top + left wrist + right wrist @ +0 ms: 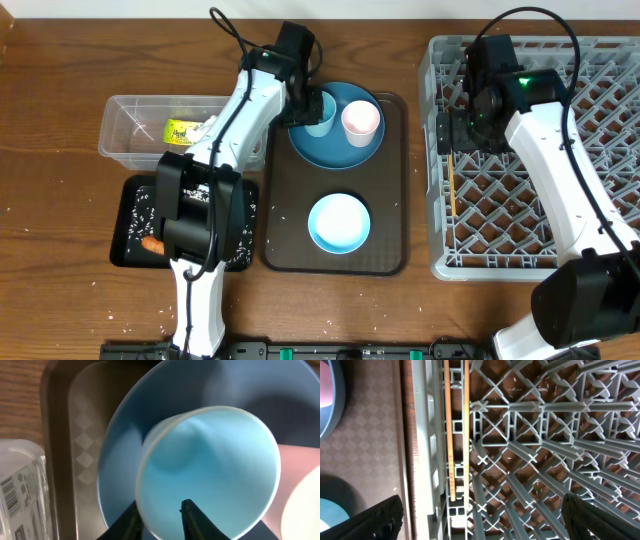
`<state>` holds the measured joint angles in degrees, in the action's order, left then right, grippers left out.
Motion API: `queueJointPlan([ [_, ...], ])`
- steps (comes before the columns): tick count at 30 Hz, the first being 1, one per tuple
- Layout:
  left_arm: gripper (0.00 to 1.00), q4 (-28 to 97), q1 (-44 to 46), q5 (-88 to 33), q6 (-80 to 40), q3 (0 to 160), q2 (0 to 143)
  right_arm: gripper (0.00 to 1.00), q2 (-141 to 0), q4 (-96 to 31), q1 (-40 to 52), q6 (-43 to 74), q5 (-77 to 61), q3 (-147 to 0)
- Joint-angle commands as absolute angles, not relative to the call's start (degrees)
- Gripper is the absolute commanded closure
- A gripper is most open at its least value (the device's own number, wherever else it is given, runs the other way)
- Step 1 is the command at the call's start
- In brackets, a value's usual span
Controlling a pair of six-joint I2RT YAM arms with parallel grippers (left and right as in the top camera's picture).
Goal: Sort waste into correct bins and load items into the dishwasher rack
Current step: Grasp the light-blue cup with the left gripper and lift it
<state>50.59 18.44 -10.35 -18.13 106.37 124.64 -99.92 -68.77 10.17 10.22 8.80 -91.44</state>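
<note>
The light blue cup [210,470] sits on the blue plate [335,152]. Its wall is between the left fingers [192,519], one inside and one outside, and I can't tell whether they pinch it. The pink cup [361,122] is just beside it on the plate, which rests on the brown tray [385,250]. The right fingers [375,520] are spread wide above the dishwasher rack [600,60], where the chopsticks [455,435] lie along the rack's left edge.
</note>
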Motion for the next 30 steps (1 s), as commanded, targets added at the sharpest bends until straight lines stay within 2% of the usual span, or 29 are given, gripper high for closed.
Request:
queueJointPlan([
  [1, 0.75, 50.7, 18.41, -9.78, -17.82, 106.85, 125.12, 0.01, -99.7, -68.79, 9.87, 10.66, 8.95, -91.77],
  [6, 0.81, 51.18, 18.41, -7.97, -17.8, 106.85, 125.12, 0.01, -99.7, -68.79, 9.87, 10.66, 8.97, -91.77],
  [7, 0.86, 51.29, 18.41, -7.62, -17.82, 106.85, 125.12, 0.01, -99.7, -68.79, 9.87, 10.66, 8.95, -91.77],
  [12, 0.94, 52.12, 18.41, -4.73, -17.78, 106.85, 125.01, 0.01, -99.7, -68.79, 9.87, 10.66, 8.95, -91.77],
  [23, 0.94, 53.63, 18.2, -3.22, -17.8, 106.85, 116.92, 0.01, -99.7, -68.79, 9.87, 10.66, 8.97, -91.77],
  [28, 0.94, 59.02, 17.12, -6.79, -17.32, 106.85, 108.14, 0.01, -99.7, -68.79, 9.87, 10.66, 8.97, -91.77],
  [30, 0.94, 61.93, 15.86, -12.1, -14.2, 106.85, 104.75, 0.01, -99.7, -68.79, 9.87, 10.66, 8.95, -91.77],
])
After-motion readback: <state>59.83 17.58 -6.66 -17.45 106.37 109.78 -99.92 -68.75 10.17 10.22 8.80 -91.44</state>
